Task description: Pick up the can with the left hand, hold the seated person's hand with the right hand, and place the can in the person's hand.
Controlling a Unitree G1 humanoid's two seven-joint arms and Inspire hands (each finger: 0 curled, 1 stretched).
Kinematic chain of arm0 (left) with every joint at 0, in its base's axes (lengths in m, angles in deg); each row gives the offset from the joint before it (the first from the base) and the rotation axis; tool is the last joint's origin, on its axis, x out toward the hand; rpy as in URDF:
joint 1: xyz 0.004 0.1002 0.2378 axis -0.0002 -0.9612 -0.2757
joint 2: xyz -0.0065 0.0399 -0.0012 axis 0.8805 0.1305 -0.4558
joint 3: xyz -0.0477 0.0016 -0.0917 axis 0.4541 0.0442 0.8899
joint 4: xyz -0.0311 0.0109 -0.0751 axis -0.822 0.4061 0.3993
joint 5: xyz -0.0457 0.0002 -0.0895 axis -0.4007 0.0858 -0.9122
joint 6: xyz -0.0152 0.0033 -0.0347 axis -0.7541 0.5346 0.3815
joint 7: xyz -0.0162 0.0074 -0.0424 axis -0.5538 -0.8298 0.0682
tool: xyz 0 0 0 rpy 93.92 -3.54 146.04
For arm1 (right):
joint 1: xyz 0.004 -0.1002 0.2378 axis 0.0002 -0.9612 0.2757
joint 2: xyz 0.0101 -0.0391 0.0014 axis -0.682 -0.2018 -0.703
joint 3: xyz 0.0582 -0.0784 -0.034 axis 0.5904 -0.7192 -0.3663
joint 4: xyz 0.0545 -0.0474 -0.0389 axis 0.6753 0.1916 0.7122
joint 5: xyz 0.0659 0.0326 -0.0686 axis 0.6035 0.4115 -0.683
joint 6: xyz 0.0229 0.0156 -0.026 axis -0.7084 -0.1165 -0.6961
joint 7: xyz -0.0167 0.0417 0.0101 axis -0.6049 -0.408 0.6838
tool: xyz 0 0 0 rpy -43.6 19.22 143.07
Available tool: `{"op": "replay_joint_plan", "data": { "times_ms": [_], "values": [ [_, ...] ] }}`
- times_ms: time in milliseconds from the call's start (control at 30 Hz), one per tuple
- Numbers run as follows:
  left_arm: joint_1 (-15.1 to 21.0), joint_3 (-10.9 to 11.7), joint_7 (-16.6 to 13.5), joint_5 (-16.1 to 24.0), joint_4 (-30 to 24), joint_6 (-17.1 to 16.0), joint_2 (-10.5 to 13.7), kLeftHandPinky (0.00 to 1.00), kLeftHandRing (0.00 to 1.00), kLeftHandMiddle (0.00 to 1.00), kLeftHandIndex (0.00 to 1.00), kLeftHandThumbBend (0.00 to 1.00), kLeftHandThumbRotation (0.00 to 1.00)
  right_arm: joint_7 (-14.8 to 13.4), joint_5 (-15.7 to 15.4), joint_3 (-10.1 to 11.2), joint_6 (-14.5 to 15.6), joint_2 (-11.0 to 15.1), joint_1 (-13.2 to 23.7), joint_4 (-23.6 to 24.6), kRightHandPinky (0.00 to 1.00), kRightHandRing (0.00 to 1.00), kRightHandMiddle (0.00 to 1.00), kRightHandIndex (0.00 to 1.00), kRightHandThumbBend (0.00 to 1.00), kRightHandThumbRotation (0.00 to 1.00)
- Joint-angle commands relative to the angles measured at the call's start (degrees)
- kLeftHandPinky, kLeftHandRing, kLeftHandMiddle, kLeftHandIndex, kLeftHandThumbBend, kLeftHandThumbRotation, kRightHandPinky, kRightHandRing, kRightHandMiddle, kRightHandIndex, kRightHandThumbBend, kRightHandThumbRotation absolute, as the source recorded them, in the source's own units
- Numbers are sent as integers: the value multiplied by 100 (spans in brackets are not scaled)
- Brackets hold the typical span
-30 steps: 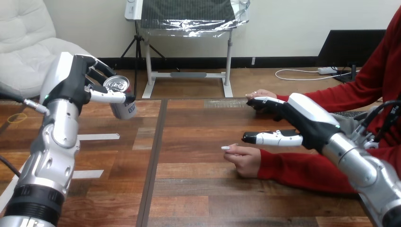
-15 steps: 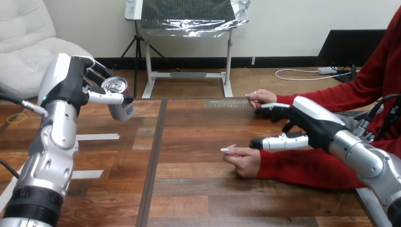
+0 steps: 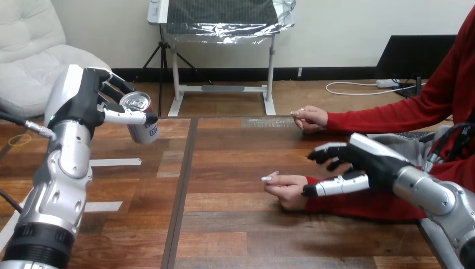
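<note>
My left hand (image 3: 89, 103) is raised above the table's left part, fingers and thumb curled round a silver can (image 3: 140, 116) that tilts to the left. The person's near hand (image 3: 287, 187) rests on the table at centre, loosely curled. My right hand (image 3: 358, 165) hovers over that hand's wrist with relaxed, spread fingers and the thumb (image 3: 335, 185) reaching toward the hand; I cannot tell whether it touches. The person's far hand (image 3: 309, 116) rests near the table's back edge.
The wooden table (image 3: 224, 224) has a dark seam running from front to back left of centre. Two white tape strips (image 3: 115, 162) lie on its left side. The person's red sleeves (image 3: 386, 120) cross the right side.
My right hand has drawn back toward me and lowered, from near the person's far hand to over the near hand's wrist. The left hand with the can has barely moved.
</note>
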Motion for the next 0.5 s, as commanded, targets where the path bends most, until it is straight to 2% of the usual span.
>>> {"op": "replay_joint_plan", "data": {
  "times_ms": [0, 133, 467],
  "values": [
    [263, 125, -4, 18, -386, -50, 116, 37, 38, 43, 48, 76, 0, 130, 168, 39, 132, 121, 615, -33, 70, 84, 88, 85, 100, 57],
    [265, 144, 16, 8, -393, -6, 103, 38, 39, 43, 48, 76, 0, 411, 272, 66, 363, 118, 662, -52, 73, 86, 89, 86, 100, 54],
    [251, 178, 45, -28, -381, -52, 101, 39, 39, 43, 48, 75, 0, 603, 153, -109, 578, 175, 708, -3, 78, 88, 90, 87, 100, 49]
  ]
}}
